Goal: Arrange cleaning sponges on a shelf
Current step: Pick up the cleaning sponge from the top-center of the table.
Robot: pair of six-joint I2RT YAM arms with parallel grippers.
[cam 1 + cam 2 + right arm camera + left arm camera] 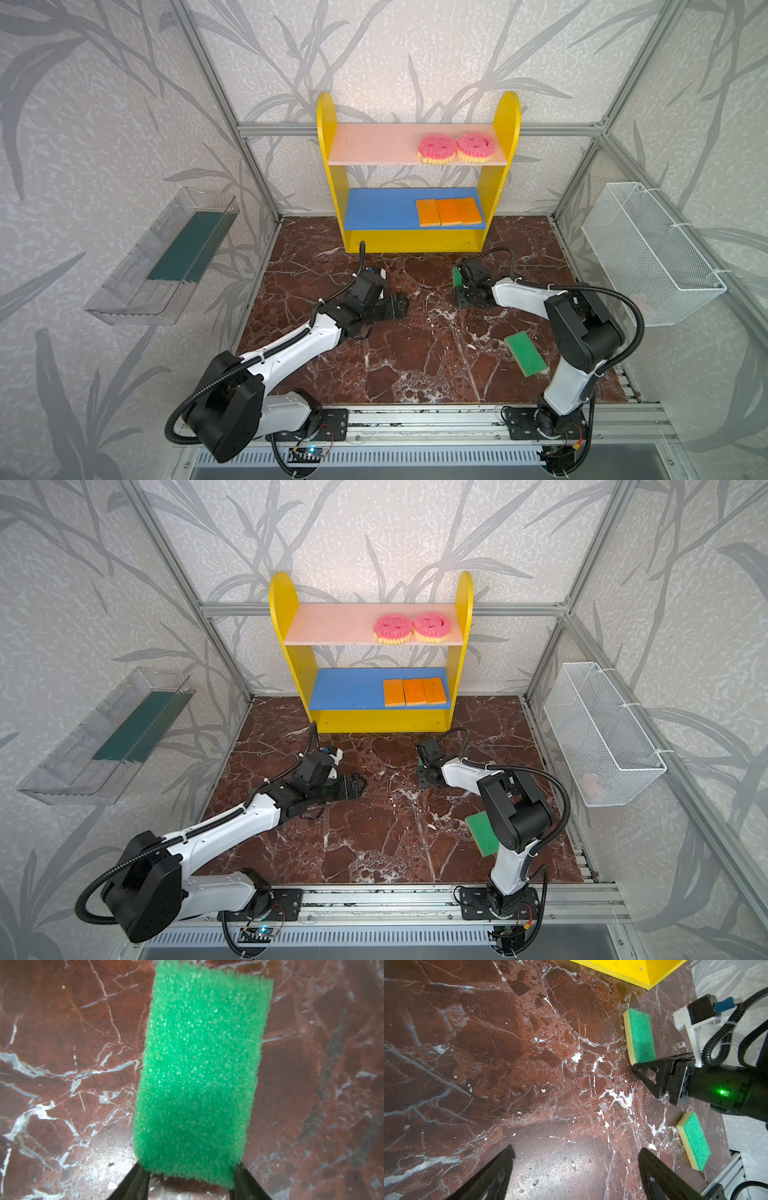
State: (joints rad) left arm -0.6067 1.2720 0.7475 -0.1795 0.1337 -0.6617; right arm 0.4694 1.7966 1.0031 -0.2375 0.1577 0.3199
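**Item 1. Clear tray (162, 257).** It has a dark green liner and is mounted on the wall at the left of both top views.

**Item 2. Left gripper (576, 1149).** In its wrist view you see the two fingers spread wide apart, with only the bare marble table (508, 1053) between them. In a top view it (402, 305) sits left of centre, low over the table and pointing right.

**Item 3. Shelf (328, 137).** It stands at upper centre, at the table's far edge against the back wall.
- **Pink upper board (374, 145):** you have two pink smiley sponges (436, 148) (476, 146) at its right end, faces up and touching each other.
- **Blue middle board (382, 208):** you have three orange sponges (451, 211) at its right end, in a tight row with their edges touching.

**Item 4. Right gripper (190, 1169).** It is right of centre in both top views, just below the shelf's right foot. In its wrist view you see its fingers pressed against both long sides of the upper green sponge (197, 1064), at that sponge's near end. The sponge (640, 1036) lies flat on the marble, green face up.

**Item 5. Lower green sponge (525, 349).** It lies flat on the table at lower right, green face up with its yellow edge showing. It is well apart from the other green sponge and just beside the right arm.

**Item 6. White wire basket (648, 257).** It hangs on the wall at the far right.
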